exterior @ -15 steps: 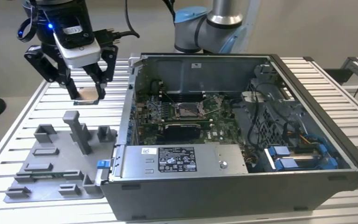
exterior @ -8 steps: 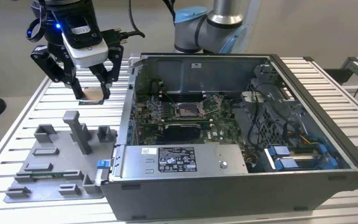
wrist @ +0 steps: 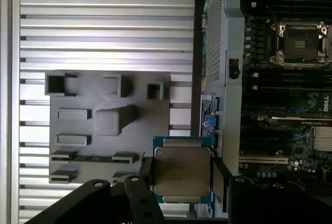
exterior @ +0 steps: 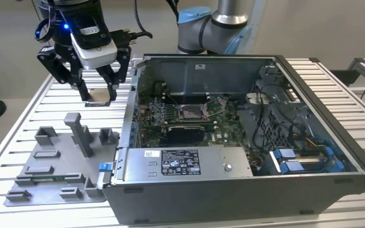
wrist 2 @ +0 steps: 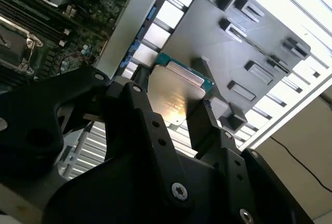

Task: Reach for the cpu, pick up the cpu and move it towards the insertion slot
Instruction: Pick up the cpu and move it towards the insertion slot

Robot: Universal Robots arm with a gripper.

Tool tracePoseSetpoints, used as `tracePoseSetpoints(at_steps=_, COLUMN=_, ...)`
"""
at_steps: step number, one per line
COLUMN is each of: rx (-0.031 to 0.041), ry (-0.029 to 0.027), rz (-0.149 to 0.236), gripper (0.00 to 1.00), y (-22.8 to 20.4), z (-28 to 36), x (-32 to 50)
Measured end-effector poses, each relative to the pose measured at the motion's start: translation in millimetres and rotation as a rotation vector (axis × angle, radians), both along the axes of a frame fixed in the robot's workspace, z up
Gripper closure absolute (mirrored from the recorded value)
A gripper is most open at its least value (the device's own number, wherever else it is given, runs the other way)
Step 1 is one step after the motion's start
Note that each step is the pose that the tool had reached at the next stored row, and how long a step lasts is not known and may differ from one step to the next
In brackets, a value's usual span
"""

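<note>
Item: cpu (exterior: 99, 96) (wrist 2: 175, 95) (wrist: 181, 170), flat square chip, silvery top with a green rim visible in both wrist views. Position: pinched between the two black fingers (exterior: 80, 80) of the gripper (exterior: 97, 98) (wrist 2: 171, 112) (wrist: 181, 175), one finger on each opposite edge, lifted clear above the grey tray (exterior: 49, 190) (wrist 2: 207, 42) (wrist: 78, 99). In the exterior view it hangs above the tray's far end, just outside the wall of the computer case (exterior: 246, 190).

Gripper: black linkage fingers closed onto the cpu; white-and-black body above, with a blue light glowing.

Insertion slot (exterior: 189, 112) (wrist 2: 11, 42) (wrist: 302, 41): square socket with shiny metal frame and dark centre, on the green motherboard (exterior: 163, 116) (wrist: 280, 120) inside the case; well apart from the cpu, beyond the case wall.

Tray: grey plastic plate with raised blocks and one tall post (exterior: 81, 135), lying on the slatted aluminium table (exterior: 17, 137) (wrist: 104, 22) beside the case.

Case: open-topped tower laid on its side, cables and blue connectors inside at the end farthest from the tray.
</note>
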State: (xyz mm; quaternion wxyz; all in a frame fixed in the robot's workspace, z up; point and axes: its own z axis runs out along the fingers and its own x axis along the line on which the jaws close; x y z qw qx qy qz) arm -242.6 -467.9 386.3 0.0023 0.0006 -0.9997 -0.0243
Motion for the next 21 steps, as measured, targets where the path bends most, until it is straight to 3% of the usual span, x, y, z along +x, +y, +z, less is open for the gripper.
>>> tracePoseSetpoints(at_steps=21, rx=0.0001, ry=0.0, rz=0.0, gripper=1.0, y=0.0, z=0.0, x=21.5)
